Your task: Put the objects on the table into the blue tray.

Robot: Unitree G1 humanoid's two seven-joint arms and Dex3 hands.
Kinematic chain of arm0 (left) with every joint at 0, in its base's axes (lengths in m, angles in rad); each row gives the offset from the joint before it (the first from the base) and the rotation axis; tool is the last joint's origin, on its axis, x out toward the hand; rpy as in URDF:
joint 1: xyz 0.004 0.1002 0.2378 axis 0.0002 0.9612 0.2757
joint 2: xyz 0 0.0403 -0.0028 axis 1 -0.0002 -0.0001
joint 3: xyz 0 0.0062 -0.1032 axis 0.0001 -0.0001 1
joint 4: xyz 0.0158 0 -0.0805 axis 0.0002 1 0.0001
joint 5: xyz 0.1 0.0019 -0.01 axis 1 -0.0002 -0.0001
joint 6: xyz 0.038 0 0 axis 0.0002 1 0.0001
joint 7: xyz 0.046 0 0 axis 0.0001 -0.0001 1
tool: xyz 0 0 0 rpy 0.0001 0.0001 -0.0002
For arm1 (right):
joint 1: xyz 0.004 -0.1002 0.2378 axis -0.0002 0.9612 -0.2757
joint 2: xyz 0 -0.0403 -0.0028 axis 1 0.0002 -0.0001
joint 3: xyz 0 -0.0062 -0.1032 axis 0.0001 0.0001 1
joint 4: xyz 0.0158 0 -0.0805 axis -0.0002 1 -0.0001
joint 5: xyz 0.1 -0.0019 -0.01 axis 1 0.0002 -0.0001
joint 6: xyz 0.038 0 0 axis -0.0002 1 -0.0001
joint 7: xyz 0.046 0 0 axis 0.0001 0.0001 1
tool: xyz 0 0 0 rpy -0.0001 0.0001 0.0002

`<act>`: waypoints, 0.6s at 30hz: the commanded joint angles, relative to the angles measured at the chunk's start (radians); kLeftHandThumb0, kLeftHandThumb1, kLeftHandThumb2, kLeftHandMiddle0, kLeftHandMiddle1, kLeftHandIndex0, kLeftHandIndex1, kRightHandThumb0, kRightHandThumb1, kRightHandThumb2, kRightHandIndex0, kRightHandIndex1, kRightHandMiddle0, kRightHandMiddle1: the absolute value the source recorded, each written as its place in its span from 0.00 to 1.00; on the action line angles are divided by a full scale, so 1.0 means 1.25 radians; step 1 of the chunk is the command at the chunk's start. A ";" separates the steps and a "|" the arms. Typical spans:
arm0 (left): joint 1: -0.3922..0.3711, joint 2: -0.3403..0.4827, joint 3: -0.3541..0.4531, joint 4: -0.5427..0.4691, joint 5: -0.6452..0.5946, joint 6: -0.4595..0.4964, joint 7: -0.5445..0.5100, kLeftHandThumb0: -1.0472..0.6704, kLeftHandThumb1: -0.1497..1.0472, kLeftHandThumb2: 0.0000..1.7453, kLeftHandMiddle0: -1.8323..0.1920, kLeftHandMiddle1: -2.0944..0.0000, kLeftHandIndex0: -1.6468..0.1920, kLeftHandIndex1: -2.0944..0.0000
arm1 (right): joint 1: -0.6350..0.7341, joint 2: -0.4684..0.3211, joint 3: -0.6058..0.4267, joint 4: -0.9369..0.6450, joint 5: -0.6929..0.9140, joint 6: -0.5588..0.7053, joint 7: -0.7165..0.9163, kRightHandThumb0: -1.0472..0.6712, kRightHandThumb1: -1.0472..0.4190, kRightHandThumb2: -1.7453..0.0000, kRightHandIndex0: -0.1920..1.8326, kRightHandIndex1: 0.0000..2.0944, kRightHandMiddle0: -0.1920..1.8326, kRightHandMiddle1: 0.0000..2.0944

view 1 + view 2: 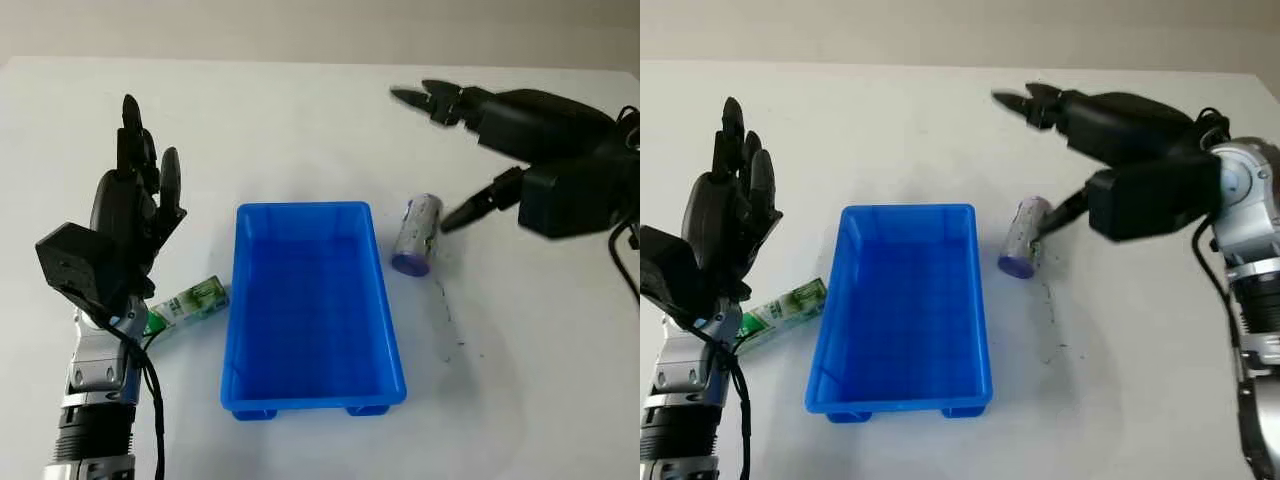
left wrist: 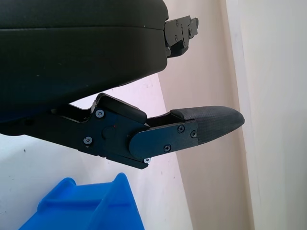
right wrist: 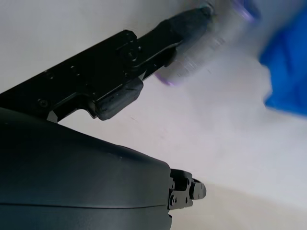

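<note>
You see a glossy rectangular blue tray [image 1: 312,310] holding nothing; your right hand [image 1: 520,150], fingers wide, thumb above the purple-capped cylinder [image 1: 416,234]; left hand [image 1: 125,225] open beside the green packet [image 1: 190,301]

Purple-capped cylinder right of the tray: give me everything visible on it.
The cylinder is a small silvery-white can or tube with a purple end, lying on its side on the white table, purple end towards the robot. It sits just right of the blue tray, apart from its wall. The right hand hovers over it, open; one lower finger is above it, not in contact. Nothing grips it. Label print is unreadable.
</note>
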 commanded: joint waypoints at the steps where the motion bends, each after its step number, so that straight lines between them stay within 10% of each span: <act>1: -0.015 0.012 -0.003 0.000 0.004 0.002 -0.005 0.15 1.00 0.36 1.00 1.00 1.00 1.00 | -0.017 -0.029 0.013 -0.008 -0.029 -0.028 -0.009 0.16 0.19 0.97 0.07 0.03 0.10 0.03; 18: -0.028 0.018 -0.008 0.015 0.010 -0.002 -0.013 0.15 1.00 0.36 1.00 1.00 1.00 1.00 | -0.022 -0.042 0.083 0.073 -0.151 -0.197 -0.105 0.30 0.21 0.97 0.14 0.04 0.17 0.04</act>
